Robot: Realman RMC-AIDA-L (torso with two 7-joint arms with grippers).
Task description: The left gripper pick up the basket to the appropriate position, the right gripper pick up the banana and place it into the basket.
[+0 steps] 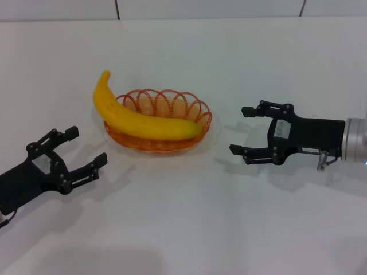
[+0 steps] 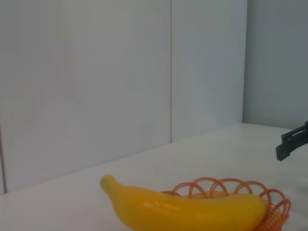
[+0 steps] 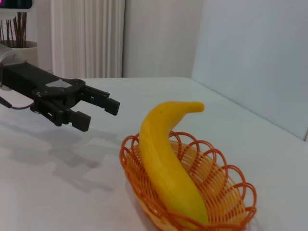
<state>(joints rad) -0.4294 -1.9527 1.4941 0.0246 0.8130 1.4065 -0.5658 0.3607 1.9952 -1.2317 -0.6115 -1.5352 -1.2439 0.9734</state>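
Nearest the head camera, the left gripper [image 1: 89,150] hovers low over the white table [image 1: 189,229] with its fingers spread and empty, off to the left of the basket [image 1: 172,109]. Inside that orange wire basket lies the banana [image 1: 143,119], one tip jutting over the left rim. Well to the right, the right gripper [image 1: 245,130] is likewise released, pointing toward the basket without touching it

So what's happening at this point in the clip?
Nothing is being held. The banana lies across the orange basket, one end sticking out over the rim, on the white table. The left gripper and right gripper sit open on either side of the basket, clear of it.
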